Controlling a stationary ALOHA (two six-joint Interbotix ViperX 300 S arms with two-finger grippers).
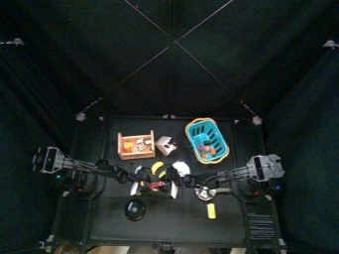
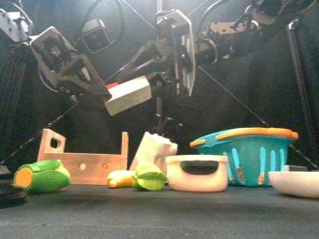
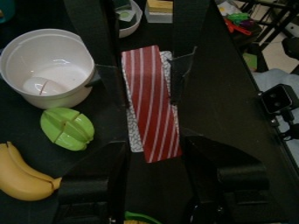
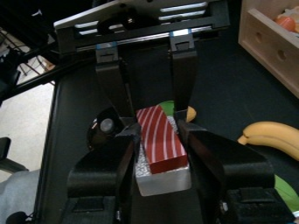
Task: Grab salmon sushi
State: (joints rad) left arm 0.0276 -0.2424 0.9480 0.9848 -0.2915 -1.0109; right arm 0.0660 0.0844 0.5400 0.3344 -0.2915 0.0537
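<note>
The salmon sushi point(image 3: 152, 103), red-and-white striped on a white rice block, hangs tilted in the air above the table's middle in the front view point(image 2: 131, 94). My left gripper point(image 3: 156, 144) is shut on it, one jaw at each long side. My right gripper point(image 4: 163, 171) is shut on the same piece point(image 4: 163, 144) from the opposite end. In the front view the left arm reaches it from the left and the right gripper point(image 2: 174, 79) reaches it from the right. Both grippers meet at the table's middle front in the top view point(image 1: 166, 181).
Below stand a wooden crate point(image 2: 81, 159), a blue basket with an orange rim point(image 2: 249, 149), a white cup point(image 2: 200, 174) and a white bowl point(image 3: 47, 61). A green fruit point(image 3: 68, 129) and a banana point(image 3: 24, 175) lie near the bowl.
</note>
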